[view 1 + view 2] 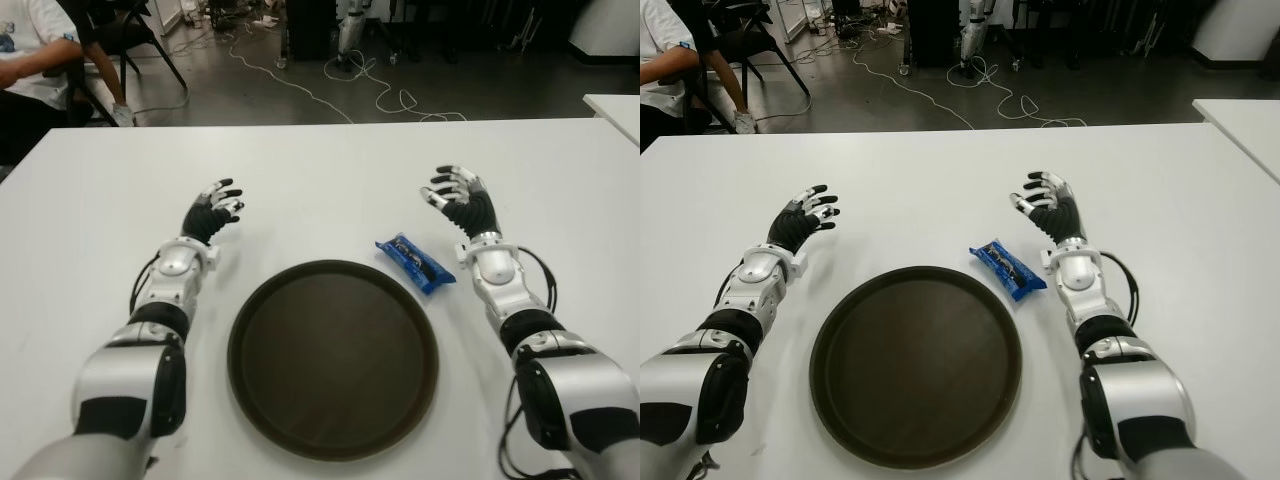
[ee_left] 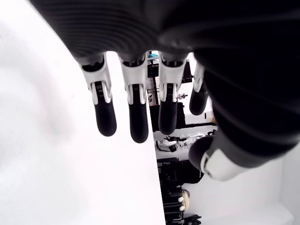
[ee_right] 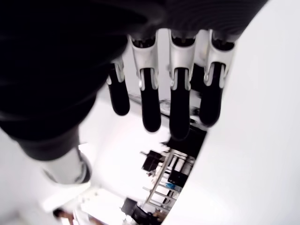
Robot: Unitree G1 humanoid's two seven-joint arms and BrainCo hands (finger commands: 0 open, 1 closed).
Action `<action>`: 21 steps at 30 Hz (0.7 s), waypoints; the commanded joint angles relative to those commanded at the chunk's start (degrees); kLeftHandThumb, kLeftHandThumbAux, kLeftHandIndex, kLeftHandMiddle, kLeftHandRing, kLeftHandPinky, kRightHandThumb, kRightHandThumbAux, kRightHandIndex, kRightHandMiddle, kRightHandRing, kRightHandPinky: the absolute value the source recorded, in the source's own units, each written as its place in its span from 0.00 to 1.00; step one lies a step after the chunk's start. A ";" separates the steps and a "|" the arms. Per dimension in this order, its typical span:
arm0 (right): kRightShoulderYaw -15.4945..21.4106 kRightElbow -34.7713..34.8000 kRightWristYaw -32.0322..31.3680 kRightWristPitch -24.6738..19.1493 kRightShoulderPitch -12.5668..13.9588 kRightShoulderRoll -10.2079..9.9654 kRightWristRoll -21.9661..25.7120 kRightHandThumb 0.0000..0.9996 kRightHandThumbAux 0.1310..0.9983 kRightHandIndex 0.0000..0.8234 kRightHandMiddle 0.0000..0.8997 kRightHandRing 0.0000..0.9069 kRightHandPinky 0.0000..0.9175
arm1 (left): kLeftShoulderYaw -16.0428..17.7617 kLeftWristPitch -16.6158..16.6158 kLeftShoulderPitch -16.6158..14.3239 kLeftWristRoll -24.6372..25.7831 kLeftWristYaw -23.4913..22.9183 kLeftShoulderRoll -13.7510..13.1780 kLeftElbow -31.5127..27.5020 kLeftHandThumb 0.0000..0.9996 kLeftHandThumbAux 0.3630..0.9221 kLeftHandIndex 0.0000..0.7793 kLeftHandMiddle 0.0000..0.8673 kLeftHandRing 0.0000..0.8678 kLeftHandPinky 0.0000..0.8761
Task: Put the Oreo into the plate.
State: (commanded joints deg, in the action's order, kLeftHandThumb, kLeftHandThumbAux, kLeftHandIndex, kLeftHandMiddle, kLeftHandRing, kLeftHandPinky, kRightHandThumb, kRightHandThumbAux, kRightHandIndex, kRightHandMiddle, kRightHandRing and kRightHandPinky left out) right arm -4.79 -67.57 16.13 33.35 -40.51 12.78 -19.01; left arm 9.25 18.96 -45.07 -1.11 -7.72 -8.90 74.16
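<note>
The right hand (image 1: 458, 198) is seen with fingers spread and nothing held, just beyond and right of the blue Oreo packet (image 1: 414, 262). The packet lies on the white table (image 1: 330, 170), just beside the brown round plate's (image 1: 250, 330) far right rim. The left hand (image 1: 212, 209), likewise open and empty, shows left of the plate.

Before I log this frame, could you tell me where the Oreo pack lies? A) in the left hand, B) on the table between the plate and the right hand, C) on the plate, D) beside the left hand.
B: the Oreo pack lies on the white table, just off the plate rim, near the open right hand.
</note>
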 joint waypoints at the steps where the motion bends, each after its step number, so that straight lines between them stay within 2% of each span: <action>1: -1.31 1.11 1.16 -0.29 0.31 0.68 -1.77 0.22 0.61 0.27 0.35 0.36 0.37 | -0.01 -0.04 -0.01 -0.01 -0.04 0.01 0.02 0.06 0.59 0.18 0.25 0.26 0.28; 2: -2.22 1.94 2.01 -0.53 0.55 1.14 -3.01 0.19 0.60 0.26 0.33 0.35 0.36 | -0.01 -0.07 -0.01 -0.01 -0.07 0.00 0.03 0.06 0.59 0.19 0.25 0.26 0.27; 3: -4.16 4.81 3.42 -2.44 1.22 2.14 -5.99 0.19 0.60 0.26 0.33 0.35 0.36 | -0.08 -0.12 -0.03 -0.09 -0.07 -0.01 0.05 0.06 0.59 0.19 0.25 0.26 0.27; 5: -6.98 10.12 4.99 -6.50 2.41 3.61 -10.58 0.13 0.56 0.22 0.29 0.30 0.28 | -0.20 -0.17 -0.05 -0.23 -0.04 -0.02 0.08 0.06 0.59 0.19 0.25 0.26 0.27; 8: -8.52 15.27 5.23 -10.72 3.82 4.42 -13.29 0.10 0.52 0.18 0.24 0.25 0.21 | -0.29 -0.19 -0.06 -0.30 0.01 -0.01 0.10 0.06 0.60 0.19 0.25 0.26 0.27; 9: -9.86 18.54 4.39 -14.22 4.81 4.92 -15.69 0.09 0.52 0.18 0.24 0.24 0.20 | -0.30 -0.16 -0.04 -0.27 -0.08 -0.01 0.04 0.06 0.60 0.19 0.25 0.26 0.27; 10: -10.87 21.20 3.67 -17.02 5.64 5.30 -17.50 0.07 0.50 0.15 0.21 0.20 0.15 | -0.31 -0.15 -0.02 -0.24 -0.14 -0.01 0.00 0.06 0.61 0.19 0.25 0.25 0.26; 12: -11.95 25.02 2.58 -20.78 6.90 5.72 -19.38 0.05 0.48 0.12 0.18 0.17 0.11 | -0.33 -0.14 -0.01 -0.21 -0.21 -0.01 -0.04 0.06 0.62 0.18 0.25 0.25 0.25; 14: -12.75 29.78 0.32 -24.91 8.52 6.35 -21.10 0.03 0.45 0.09 0.15 0.13 0.08 | -0.31 -0.20 -0.03 -0.16 -0.28 0.00 -0.06 0.06 0.62 0.18 0.24 0.24 0.25; 18: -14.98 46.54 -13.75 -38.27 11.75 8.97 -27.36 0.01 0.38 0.03 0.06 0.04 0.02 | -0.53 -0.58 -0.21 -0.38 -0.06 -0.07 -0.05 0.06 0.60 0.18 0.24 0.25 0.27; 21: -16.41 52.02 -19.80 -43.74 12.85 9.83 -31.03 0.00 0.35 0.01 0.02 0.01 0.01 | -0.60 -0.68 -0.26 -0.45 0.02 -0.10 -0.03 0.06 0.61 0.18 0.25 0.26 0.27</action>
State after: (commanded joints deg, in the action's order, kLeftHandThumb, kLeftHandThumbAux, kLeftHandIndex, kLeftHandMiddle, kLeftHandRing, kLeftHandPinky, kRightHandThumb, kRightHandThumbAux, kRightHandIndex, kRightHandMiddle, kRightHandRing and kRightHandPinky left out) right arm -21.21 -15.55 -3.67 -10.39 -27.66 22.61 -50.04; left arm 8.64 18.28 -45.33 -1.56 -7.70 -9.00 74.12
